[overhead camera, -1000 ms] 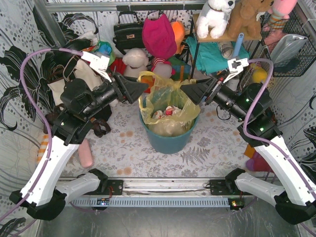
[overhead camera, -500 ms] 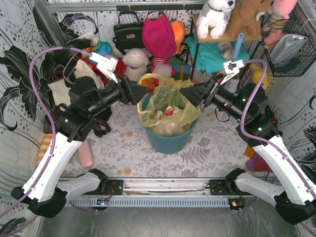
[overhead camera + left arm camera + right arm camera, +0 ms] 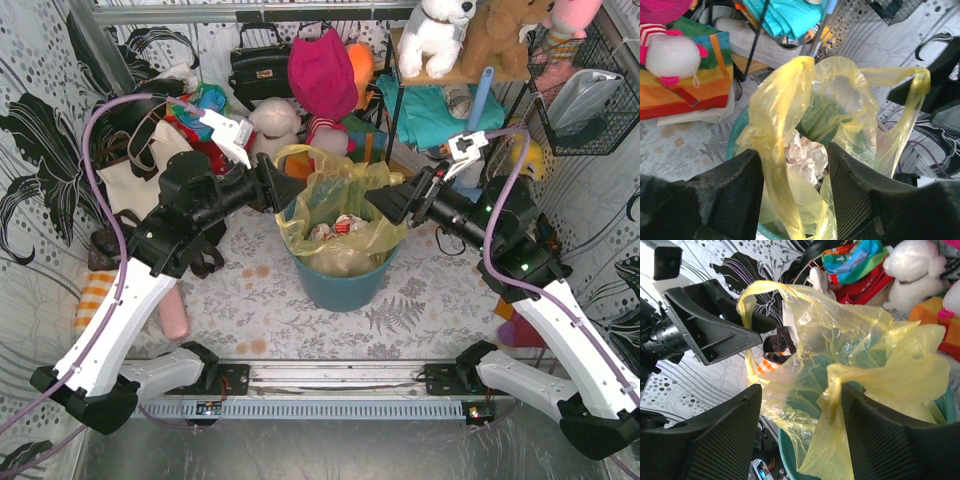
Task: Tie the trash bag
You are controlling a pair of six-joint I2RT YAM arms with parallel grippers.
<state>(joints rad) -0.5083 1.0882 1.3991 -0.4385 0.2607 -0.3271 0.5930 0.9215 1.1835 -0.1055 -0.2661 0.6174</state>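
The yellow trash bag [image 3: 345, 200] lines a teal bin [image 3: 340, 285] at the table's middle, with crumpled white paper [image 3: 807, 157] inside. My left gripper [image 3: 290, 190] is at the bag's left rim, open. In the left wrist view a long handle strip [image 3: 775, 165] hangs between its jaws [image 3: 795, 192], close to the left finger [image 3: 735, 200]. My right gripper [image 3: 378, 200] is at the right rim, also open. In the right wrist view the bag's other handle strip [image 3: 840, 390] lies against the right finger [image 3: 890, 435], and loose plastic [image 3: 790, 385] fills the gap [image 3: 800, 435].
A cream tote bag [image 3: 135, 180] and dark straps lie behind the left arm. Plush toys [image 3: 275, 125], a black handbag [image 3: 258, 65] and a red cloth [image 3: 322, 70] crowd the back. A shelf rack [image 3: 440, 80] and wire basket [image 3: 585, 100] stand back right. A pink object [image 3: 175, 310] lies near left.
Both grippers have moved down at the bag, the left also moving slightly right. The bag's top is still spread open between them.
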